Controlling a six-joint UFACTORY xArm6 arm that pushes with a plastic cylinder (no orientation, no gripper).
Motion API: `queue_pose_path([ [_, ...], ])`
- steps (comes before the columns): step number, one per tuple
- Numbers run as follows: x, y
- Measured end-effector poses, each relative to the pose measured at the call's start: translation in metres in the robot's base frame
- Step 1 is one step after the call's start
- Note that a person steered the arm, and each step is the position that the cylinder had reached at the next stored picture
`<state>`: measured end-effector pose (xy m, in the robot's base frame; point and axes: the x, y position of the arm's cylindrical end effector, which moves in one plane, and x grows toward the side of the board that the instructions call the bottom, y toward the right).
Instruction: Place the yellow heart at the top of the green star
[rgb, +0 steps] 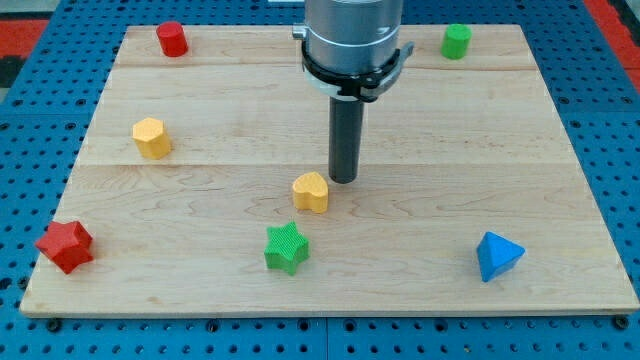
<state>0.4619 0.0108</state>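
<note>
The yellow heart (311, 191) lies near the middle of the wooden board (450, 170). The green star (286, 247) lies just below it and a little to the view's left, with a small gap between them. My tip (343, 180) rests on the board right beside the heart, at its upper right edge, touching or nearly touching it. The rod hangs straight down from the grey arm end at the view's top.
A yellow hexagon block (151, 137) sits at the left. A red cylinder (172, 39) is at the top left, a green cylinder (456, 41) at the top right. A red star (65, 246) is at the bottom left, a blue triangular block (497, 256) at the bottom right.
</note>
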Motion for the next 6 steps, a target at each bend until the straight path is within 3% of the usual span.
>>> queue_pose_path([
  [4, 0.022, -0.028],
  [6, 0.009, 0.004],
])
